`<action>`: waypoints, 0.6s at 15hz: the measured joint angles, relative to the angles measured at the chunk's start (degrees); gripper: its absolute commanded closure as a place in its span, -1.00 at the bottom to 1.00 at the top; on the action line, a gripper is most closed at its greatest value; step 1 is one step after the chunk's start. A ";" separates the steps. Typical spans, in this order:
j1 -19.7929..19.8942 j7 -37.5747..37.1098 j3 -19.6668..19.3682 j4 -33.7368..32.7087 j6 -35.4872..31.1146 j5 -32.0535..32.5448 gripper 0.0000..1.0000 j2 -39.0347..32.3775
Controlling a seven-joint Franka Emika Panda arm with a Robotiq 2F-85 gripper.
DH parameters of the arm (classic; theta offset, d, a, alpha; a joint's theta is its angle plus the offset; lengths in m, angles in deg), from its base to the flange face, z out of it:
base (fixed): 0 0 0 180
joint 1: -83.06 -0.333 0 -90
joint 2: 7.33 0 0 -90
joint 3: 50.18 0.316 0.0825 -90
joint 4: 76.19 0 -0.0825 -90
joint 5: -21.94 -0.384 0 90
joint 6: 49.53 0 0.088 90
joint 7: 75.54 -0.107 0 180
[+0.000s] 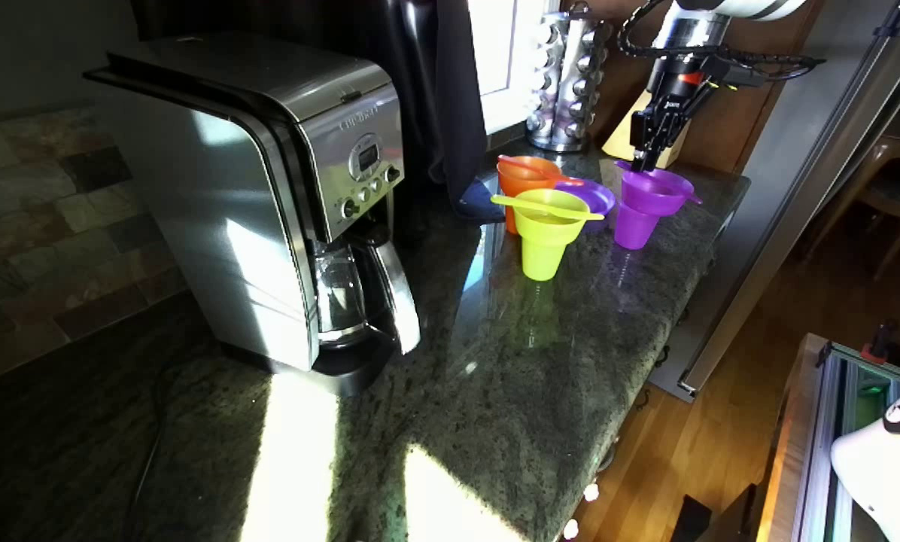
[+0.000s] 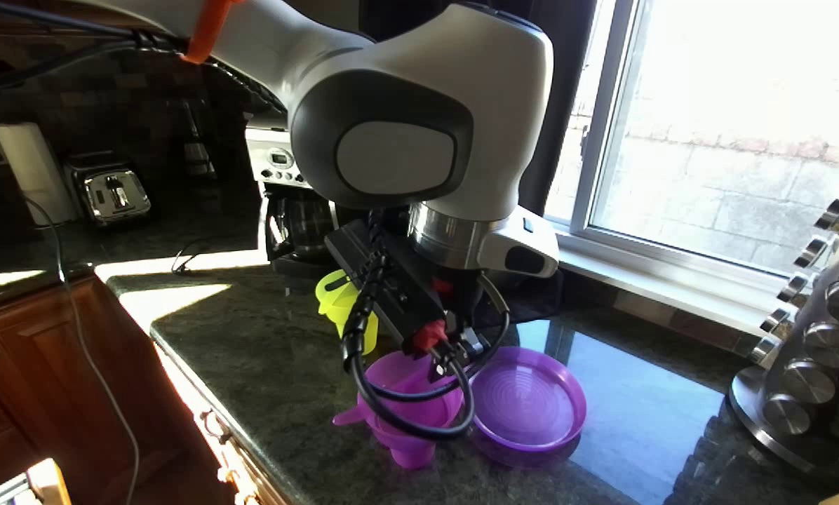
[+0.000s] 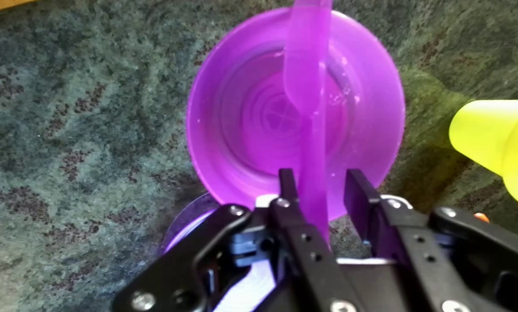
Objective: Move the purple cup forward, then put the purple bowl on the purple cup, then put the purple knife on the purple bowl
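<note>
The purple cup (image 1: 633,229) stands upright on the counter, and it also shows in an exterior view (image 2: 414,459). The purple bowl (image 1: 662,197) sits on top of it; in the wrist view the bowl (image 3: 241,130) hides the cup. The purple knife (image 3: 307,65) lies across the bowl, and one end sticks out past the rim in an exterior view (image 2: 350,416). My gripper (image 3: 319,172) is open, with its fingers on both sides of the knife. The left finger in the wrist view is close to the knife; a gap shows on the right. In an exterior view my gripper (image 1: 640,159) is over the bowl's rim.
A yellow-green cup with bowl and knife (image 1: 544,245) and an orange set (image 1: 516,177) stand beside it. A purple plate (image 2: 528,400) lies next to the stack. A spice rack (image 1: 563,90), wooden block (image 1: 625,129) and coffee maker (image 1: 217,181) stand on the counter.
</note>
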State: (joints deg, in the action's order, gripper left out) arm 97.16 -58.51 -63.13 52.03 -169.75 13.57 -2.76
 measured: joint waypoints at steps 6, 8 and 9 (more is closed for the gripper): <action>-0.02 -0.43 0.07 0.00 -0.07 0.00 -1.00 -0.01; -0.02 -0.44 0.07 0.00 -0.18 0.00 -1.00 -0.01; -0.02 -0.45 0.07 0.00 -0.50 0.00 -1.00 0.01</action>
State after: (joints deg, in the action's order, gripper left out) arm 97.14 -58.96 -63.06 52.03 -170.25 13.57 -2.75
